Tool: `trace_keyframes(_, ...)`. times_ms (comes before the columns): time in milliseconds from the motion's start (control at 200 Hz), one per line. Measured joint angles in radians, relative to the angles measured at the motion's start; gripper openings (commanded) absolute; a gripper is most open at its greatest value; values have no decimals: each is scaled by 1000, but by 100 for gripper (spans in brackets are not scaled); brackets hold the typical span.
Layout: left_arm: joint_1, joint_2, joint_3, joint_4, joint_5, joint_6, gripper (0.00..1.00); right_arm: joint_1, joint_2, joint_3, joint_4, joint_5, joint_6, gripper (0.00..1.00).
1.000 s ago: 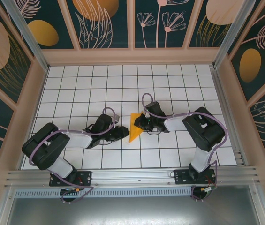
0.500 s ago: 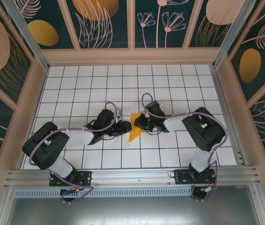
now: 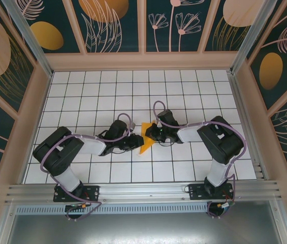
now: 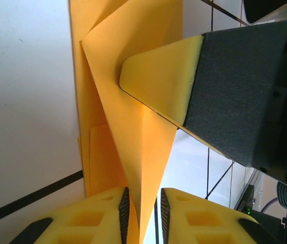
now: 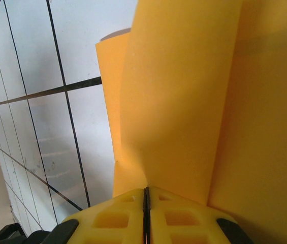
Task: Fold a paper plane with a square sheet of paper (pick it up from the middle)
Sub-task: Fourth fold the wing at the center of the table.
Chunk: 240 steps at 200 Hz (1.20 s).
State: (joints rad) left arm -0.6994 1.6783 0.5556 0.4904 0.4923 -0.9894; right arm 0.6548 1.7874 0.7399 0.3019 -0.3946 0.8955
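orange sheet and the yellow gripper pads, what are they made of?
Sheet: looks like thin paper with a matte finish. It holds sharp creases, and the folded flaps lie thin over each other.
Pads on the right gripper: probably soft foam or moulded rubber, matte yellow, with rounded edges and cut-out pockets. The look alone doesn't settle which.

— What did the sheet of paper look like?
— Orange-yellow, folded into a narrow, pointed triangle with layered creases, one flap lifted off the rest.
— Where was it?
— Near the middle of the desk, with its point toward the near edge.
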Motion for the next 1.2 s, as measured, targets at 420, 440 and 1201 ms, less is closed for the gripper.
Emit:
trace_keyframes(420, -3, 19, 8, -50, -47, 15, 2, 2, 2, 5, -1, -2, -7, 14)
trace_keyframes(440, -3, 19, 8, -50, -48, 15, 2, 2, 1, 5, 0, -3, -8, 14)
trace_keyframes(1201, -3, 29, 7, -45, -48, 8, 2, 27, 12, 6, 23, -37, -29, 14)
